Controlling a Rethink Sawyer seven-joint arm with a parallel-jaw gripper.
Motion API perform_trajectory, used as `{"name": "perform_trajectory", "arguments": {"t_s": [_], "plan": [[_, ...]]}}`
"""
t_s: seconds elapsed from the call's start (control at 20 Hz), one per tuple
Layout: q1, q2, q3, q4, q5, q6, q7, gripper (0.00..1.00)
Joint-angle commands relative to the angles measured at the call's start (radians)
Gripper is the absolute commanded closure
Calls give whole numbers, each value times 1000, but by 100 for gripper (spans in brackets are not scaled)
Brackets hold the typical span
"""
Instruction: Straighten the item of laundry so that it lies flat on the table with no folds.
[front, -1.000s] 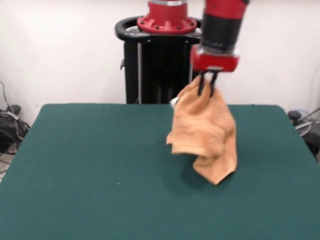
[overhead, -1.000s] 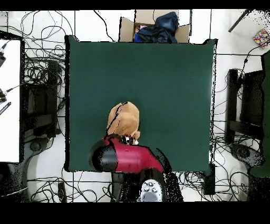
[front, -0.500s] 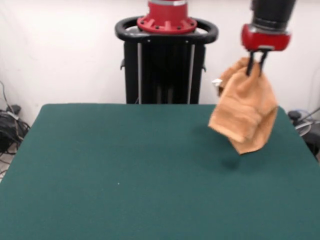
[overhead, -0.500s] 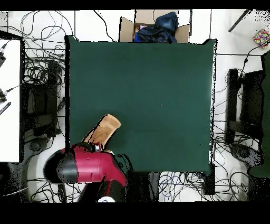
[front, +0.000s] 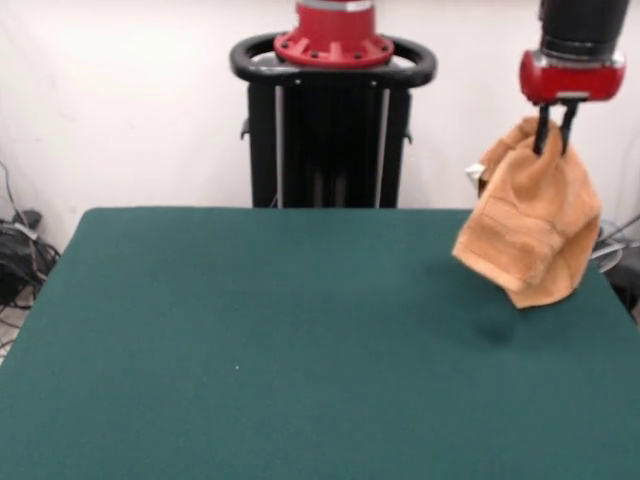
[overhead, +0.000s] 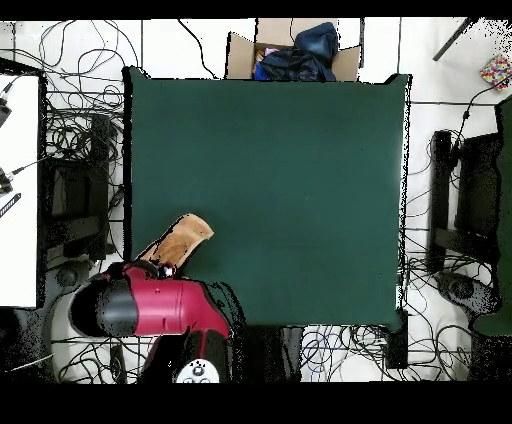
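Note:
The orange-tan towel (front: 532, 225) hangs bunched in the air, clear of the dark green table (front: 250, 340). My gripper (front: 553, 147) is shut on its top edge, high over the table's far right corner in the front view. A small white tag (front: 474, 172) sticks out at the towel's upper left. A faint shadow lies on the felt below it. In the overhead view the towel (overhead: 180, 240) slants over the table's lower left corner (overhead: 140, 300), and the red arm covers the gripper.
A black pedestal (front: 330, 130) stands behind the table's far edge. In the overhead view a cardboard box (overhead: 292, 50) with dark cloth sits beyond the top edge, and cables and black stands lie on the floor at both sides.
My gripper has carried the hanging towel further right in the front view, from over the table's middle toward its far right corner, lifting it clear of the felt.

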Motion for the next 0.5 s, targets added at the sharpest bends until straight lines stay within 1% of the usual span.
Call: {"name": "perform_trajectory", "arguments": {"t_s": [0.05,0.15,0.3,0.4,0.5], "plan": [[-167,-55,182,-13,33,43,-9,100],[-219,-10,165,-39,-50,-8,-41,100],[-246,71,70,-105,-198,-63,-47,100],[-273,113,36,-138,-273,-66,-56,100],[-314,137,40,-162,-341,-64,-74,100]]}}
